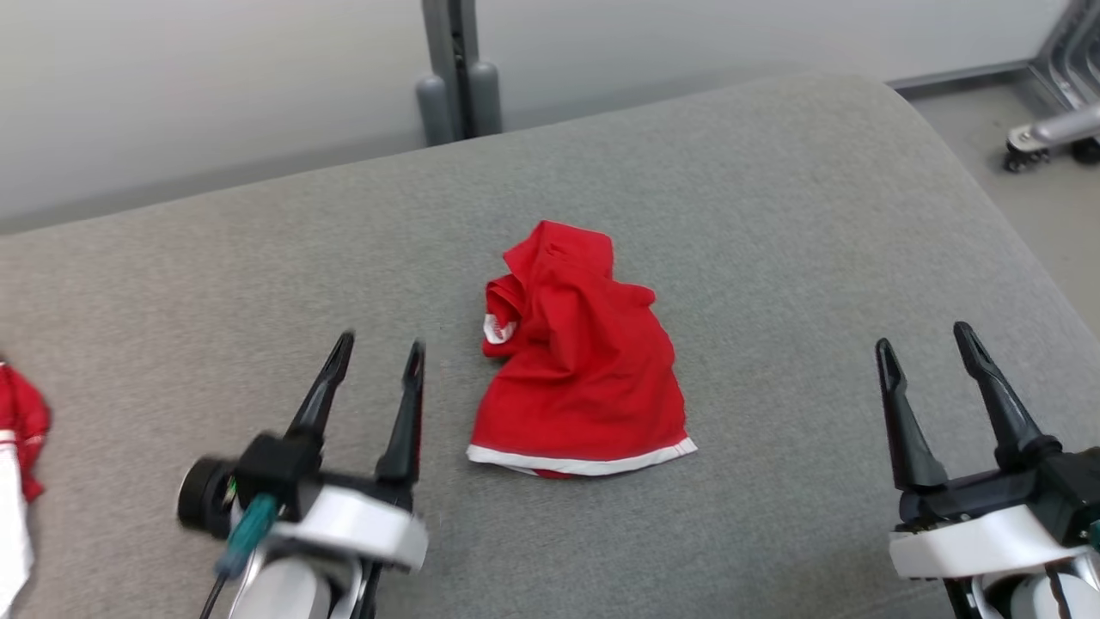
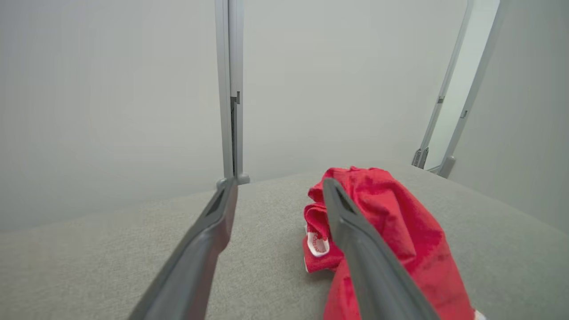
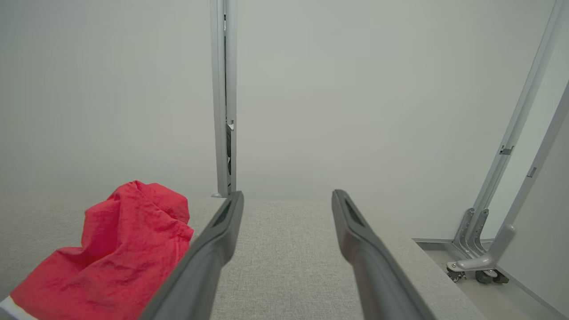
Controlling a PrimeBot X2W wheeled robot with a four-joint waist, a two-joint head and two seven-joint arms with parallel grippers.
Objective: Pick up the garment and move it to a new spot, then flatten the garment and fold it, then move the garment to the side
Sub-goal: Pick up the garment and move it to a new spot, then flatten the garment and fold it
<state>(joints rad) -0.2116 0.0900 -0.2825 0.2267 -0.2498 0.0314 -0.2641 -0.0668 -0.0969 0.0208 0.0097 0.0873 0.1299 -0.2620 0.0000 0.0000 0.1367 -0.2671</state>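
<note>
We see the red garment [image 1: 580, 370] lying crumpled in the middle of the grey fabric-covered tabletop [image 1: 816, 258]. Its white hem [image 1: 584, 462] is turned toward 6 o'clock, and its bunched upper part rises toward 12 o'clock.

The left claw [image 1: 381, 344] sits at 9 o'clock of the garment, close beside it but not touching. Its two dark fingers stand apart with nothing between them, and it looks a little blurred in the head view. In the left wrist view the garment lies behind the finger on the 3 o'clock side, partly hidden by it.

The right claw [image 1: 924, 340] is at 3 o'clock of the garment and well apart from it. Its fingers are also spread wide and hold nothing. In the right wrist view the garment lies off toward 9 o'clock, clear of both fingers.

At the 9 o'clock edge of the head view we see a second red-and-white cloth [image 1: 19, 430] on the tabletop. A grey post [image 1: 460, 77] stands behind the tabletop at 12 o'clock. A metal leg with casters [image 1: 1044, 142] rests on the floor at 2 o'clock.
</note>
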